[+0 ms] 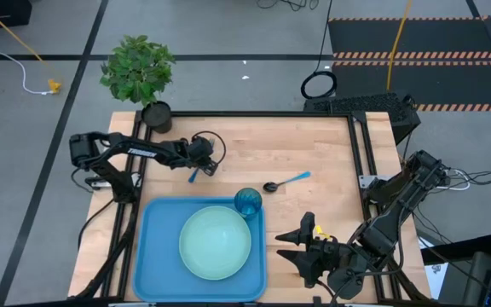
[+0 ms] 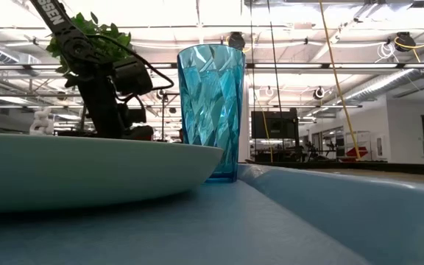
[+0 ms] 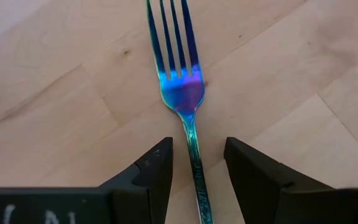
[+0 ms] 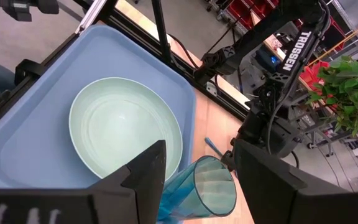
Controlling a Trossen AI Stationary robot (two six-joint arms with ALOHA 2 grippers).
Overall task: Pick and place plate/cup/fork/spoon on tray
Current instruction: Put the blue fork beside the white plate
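Roughly halfway through, judging by the layout. Already done: plate (image 1: 216, 243) resting flat inside the tray (image 1: 157, 256), filling its middle; cup (image 1: 247, 202) standing upright inside the tray's far right corner, just beside the plate's rim. Left to do: fork (image 1: 193, 174) and spoon (image 1: 285, 182), both lying on the bare wood beyond the tray's far edge, outside the rim.

Fork off the tray's far middle portion, close to its edge, directly under the left gripper (image 1: 205, 159). Jaws there released and straddling the fork's neck, one finger on each side, neither visibly touching the metal, so not yet grasped. Likely the fork pickup in hand, with closing and lifting to come.

Spoon off the tray's far right corner, near the cup but apart from it, bowl end toward the tray.

Right gripper (image 1: 305, 247) waiting just beside the tray's right edge, jaws part open and empty.

Counted: one tray, one plate, one cup, one fork, one spoon, two grippers. Also one potted plant (image 1: 139, 70) at the table's far left corner, well beyond the tray
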